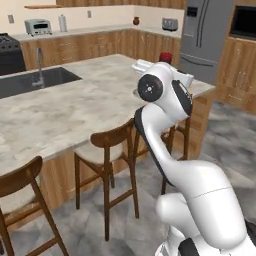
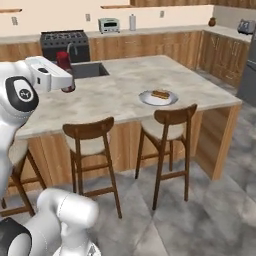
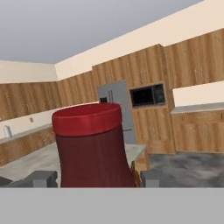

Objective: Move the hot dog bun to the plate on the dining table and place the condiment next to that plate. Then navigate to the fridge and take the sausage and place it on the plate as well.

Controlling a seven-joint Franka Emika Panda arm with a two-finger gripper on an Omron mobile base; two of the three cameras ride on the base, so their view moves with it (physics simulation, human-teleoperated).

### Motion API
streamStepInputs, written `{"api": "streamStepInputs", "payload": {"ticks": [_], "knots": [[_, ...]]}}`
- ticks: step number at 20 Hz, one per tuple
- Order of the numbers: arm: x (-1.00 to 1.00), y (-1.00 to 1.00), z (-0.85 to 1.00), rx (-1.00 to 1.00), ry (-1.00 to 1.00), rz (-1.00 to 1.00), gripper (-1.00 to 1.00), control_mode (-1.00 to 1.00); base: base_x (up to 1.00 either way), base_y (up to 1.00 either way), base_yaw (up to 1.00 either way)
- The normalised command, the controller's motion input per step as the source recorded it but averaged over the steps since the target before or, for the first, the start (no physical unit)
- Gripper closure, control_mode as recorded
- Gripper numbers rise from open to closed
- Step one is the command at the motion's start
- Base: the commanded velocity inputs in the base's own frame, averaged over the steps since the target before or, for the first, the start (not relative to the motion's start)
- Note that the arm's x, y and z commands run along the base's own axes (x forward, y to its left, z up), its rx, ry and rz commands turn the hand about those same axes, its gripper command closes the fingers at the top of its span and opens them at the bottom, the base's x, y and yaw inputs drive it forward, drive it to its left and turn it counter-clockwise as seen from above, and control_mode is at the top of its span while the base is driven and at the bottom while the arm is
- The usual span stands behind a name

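Condiment bottle (image 3: 89, 146), dark red-brown with a red cap, is pinched between the two fingers of the claw (image 3: 92, 178) and is held upright above the marbled worktop (image 2: 120, 90) of the dining island. In the right base view the bottle is seen at the end of the white arm, well apart from the pale round plate (image 2: 148, 100) near the worktop's front edge. A tan hot dog bun (image 2: 160, 94) is laid on that plate. A grey fridge (image 1: 206, 35) is seen beyond the island.
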Motion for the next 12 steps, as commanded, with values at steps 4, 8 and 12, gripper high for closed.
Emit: {"api": "streamStepInputs", "payload": {"ticks": [4,8,12], "knots": [[0.00,0.00,0.00,0.00,0.00,0.00,1.00,1.00,0.55,-0.82,0.41],[0.00,0.00,0.00,0.00,0.00,0.00,1.00,1.00,0.59,-0.80,0.41],[0.00,0.00,0.00,0.00,0.00,0.00,1.00,1.00,0.80,-0.65,0.44]]}}
